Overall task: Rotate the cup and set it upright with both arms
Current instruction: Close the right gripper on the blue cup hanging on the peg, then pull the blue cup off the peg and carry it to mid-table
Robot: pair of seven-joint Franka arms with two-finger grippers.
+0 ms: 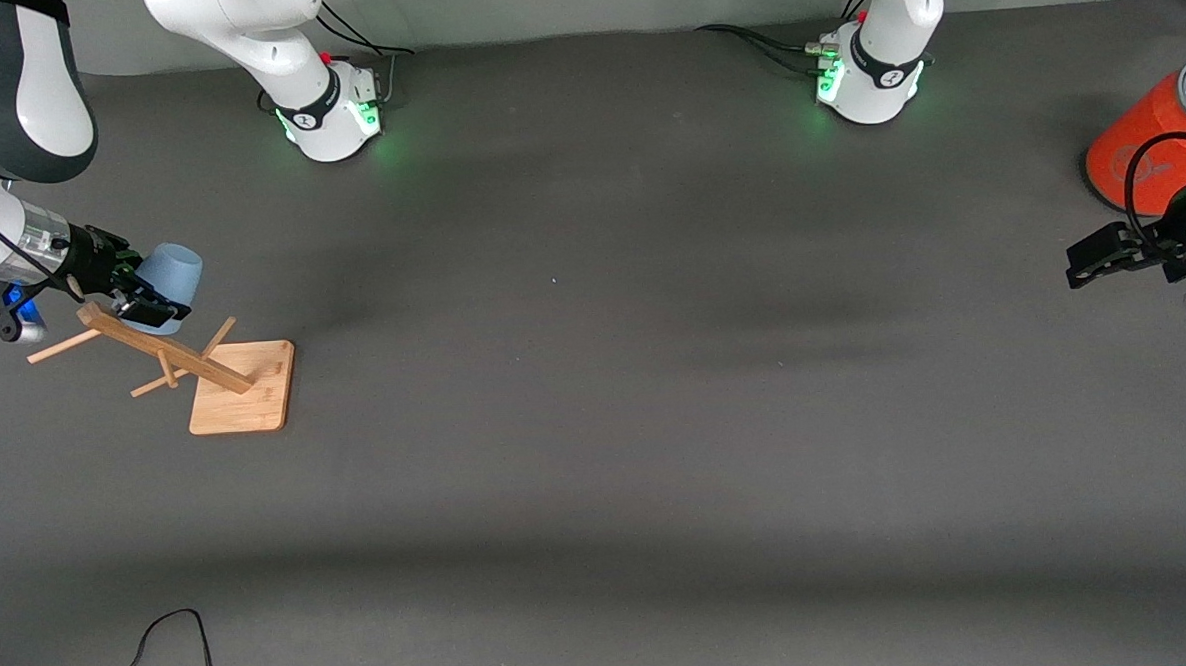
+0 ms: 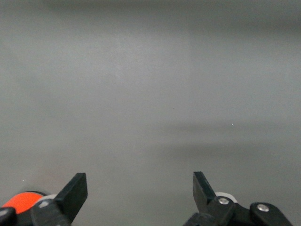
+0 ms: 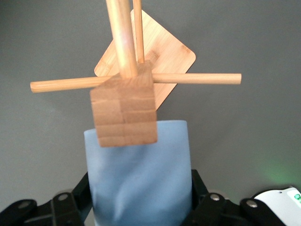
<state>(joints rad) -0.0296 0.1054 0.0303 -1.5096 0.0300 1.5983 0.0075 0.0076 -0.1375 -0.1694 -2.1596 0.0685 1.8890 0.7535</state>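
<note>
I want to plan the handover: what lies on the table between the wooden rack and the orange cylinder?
Nothing: between the wooden rack and the orange cylinder the front view shows only bare grey table.

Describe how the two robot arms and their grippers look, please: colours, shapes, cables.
Both arms are white with grey-black joint bands on round bases glowing green; black cables run to the bases. The left gripper and right gripper are black with two flat fingers. Silver screws show at the left fingers' mounts.
</note>
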